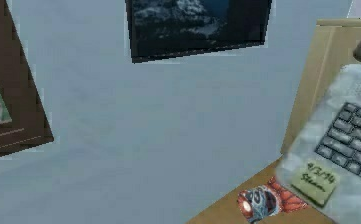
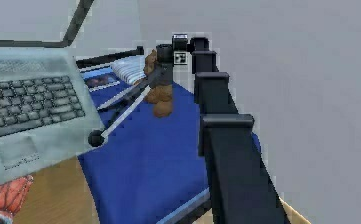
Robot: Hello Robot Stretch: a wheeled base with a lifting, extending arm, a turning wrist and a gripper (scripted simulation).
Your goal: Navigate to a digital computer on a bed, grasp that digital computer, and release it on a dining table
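Gripper (image 2: 103, 133): arm side view centre, fingers (image 2: 123, 114) reaching down-left to grey laptop (image 2: 33, 110) corner, blue bed (image 2: 148, 165) behind; whether it holds anything cannot be told.

**Colours Here**

The computer (image 2: 33, 110) is pale grey with dark grey keys. The bed (image 2: 148, 165) is deep blue. The arm (image 2: 228, 150) is black. A note (image 1: 316, 180) is yellow. The wall (image 1: 168, 130) is light grey-blue.

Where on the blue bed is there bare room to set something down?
Free: the near stretch of the blue bedcover, between the grey laptop and the dark arm. Crowded: the far end, where a brown object and striped flat things lie close.
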